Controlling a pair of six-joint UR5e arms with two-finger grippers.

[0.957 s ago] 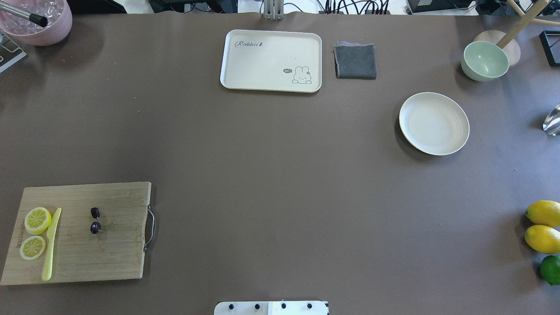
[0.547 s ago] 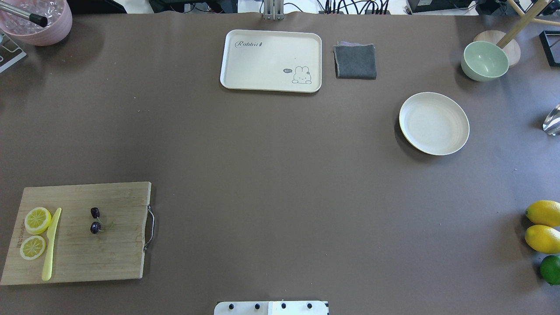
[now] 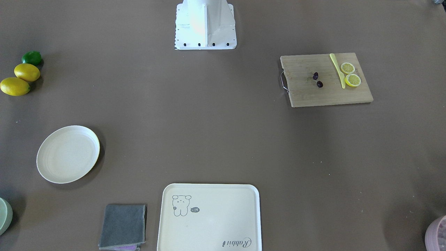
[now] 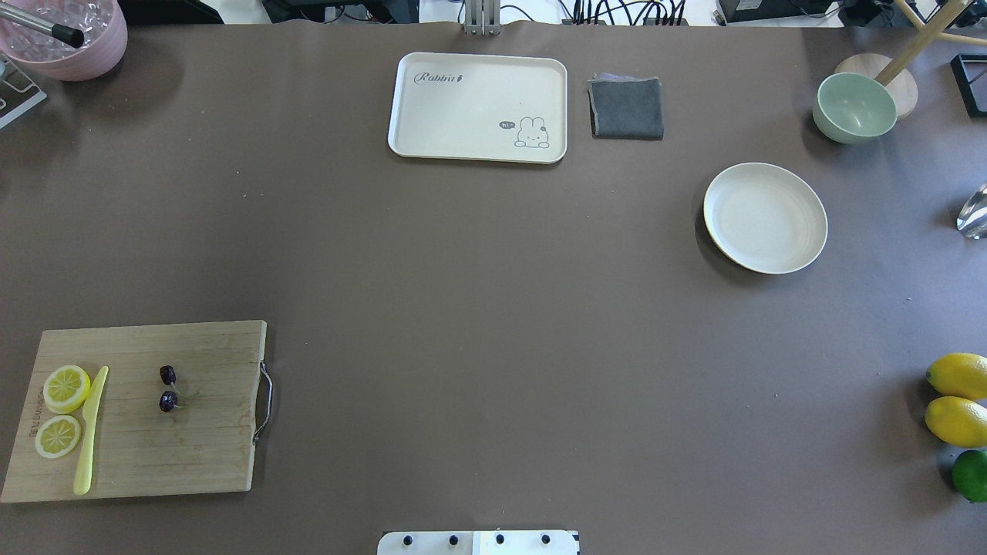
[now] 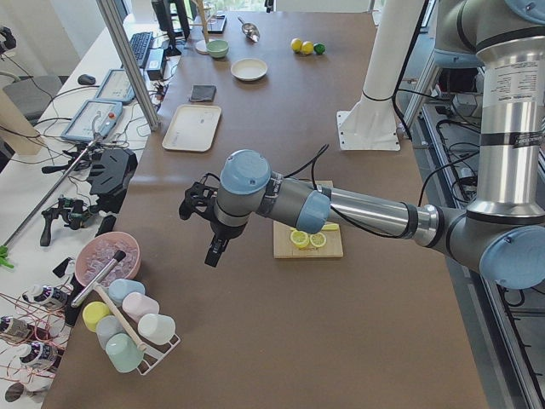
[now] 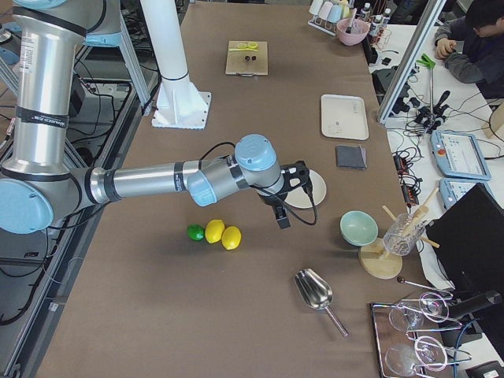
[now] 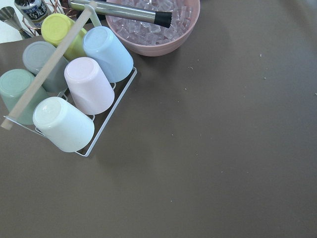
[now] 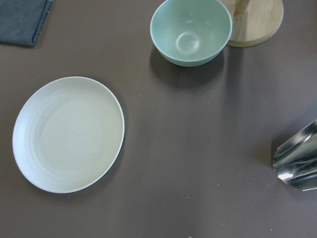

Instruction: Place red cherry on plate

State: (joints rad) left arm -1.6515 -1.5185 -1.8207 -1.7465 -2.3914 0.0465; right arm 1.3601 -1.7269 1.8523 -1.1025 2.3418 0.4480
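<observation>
The red cherry (image 4: 168, 401), a pair of tiny dark fruits on thin stems, lies mid-board on the wooden cutting board (image 4: 208, 455) at the near left; it also shows as the cherry (image 3: 319, 84) in the front view. Far off at the right sits the round cream plate (image 4: 765, 218), also seen as the plate (image 3: 68, 154) and, from the right wrist, the plate (image 8: 68, 134), with nothing on it. My left gripper (image 5: 194, 204) hovers beyond the board's end, near the cup rack. My right gripper (image 6: 303, 179) hangs beside the plate. I cannot tell whether either is open or shut.
Two lemon slices (image 4: 65, 388) and a yellow knife (image 4: 89, 432) share the board. A cream tray (image 4: 478, 106), grey cloth (image 4: 626, 108) and green bowl (image 4: 854, 106) line the far side. Lemons (image 4: 958, 398) and a lime (image 4: 970, 475) sit at the right edge, a pink ice bowl (image 4: 65, 35) far left.
</observation>
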